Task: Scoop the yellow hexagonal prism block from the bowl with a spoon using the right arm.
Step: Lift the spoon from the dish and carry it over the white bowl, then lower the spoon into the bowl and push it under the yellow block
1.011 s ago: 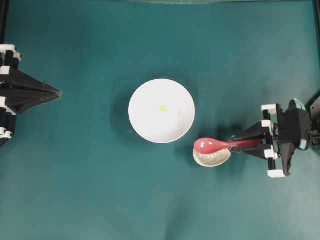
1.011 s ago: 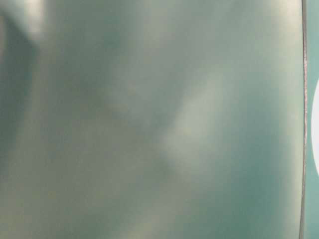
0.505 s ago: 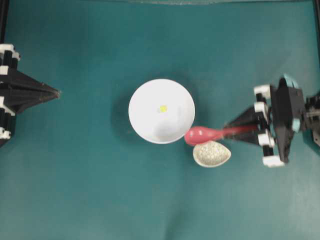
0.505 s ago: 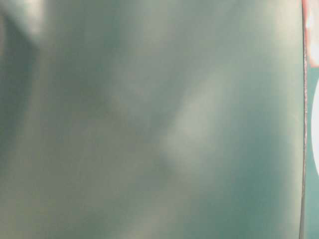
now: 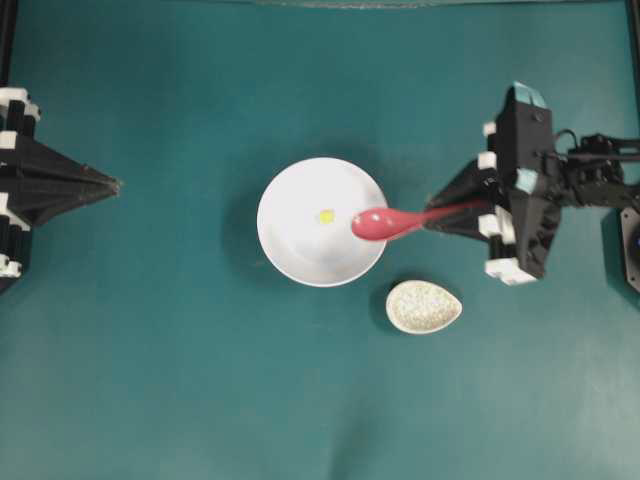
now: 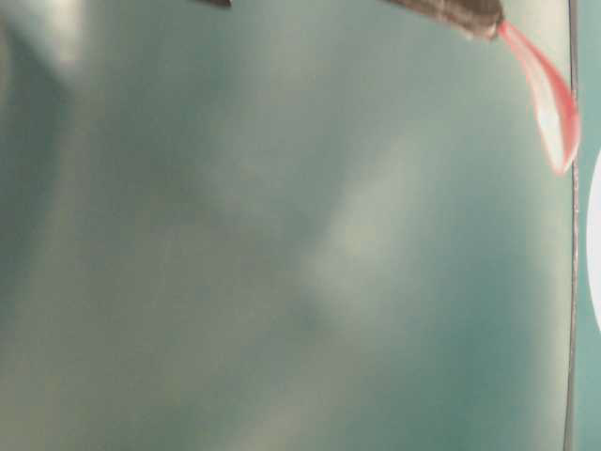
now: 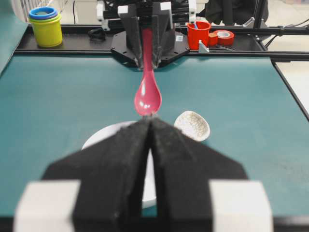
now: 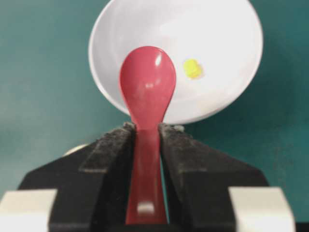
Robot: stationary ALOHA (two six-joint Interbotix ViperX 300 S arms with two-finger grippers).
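the right claw (image 5: 455,212) is pinching the spoon (image 5: 385,222) by its handle, and it has carried the scoop off the speckled dish (image 5: 424,306) to hang over the bowl's (image 5: 290,250) near rim. the yellow block (image 5: 326,216) is lying inside the bowl, just beside the scoop. the left claw (image 5: 112,185) is sitting pressed together, well away from the bowl, unmoved.

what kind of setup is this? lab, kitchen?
Most likely a robotics lab bench, not a kitchen. Two black arms face each other across a teal mat, the right end effector holds a spoon, and tape rolls and cables sit behind.
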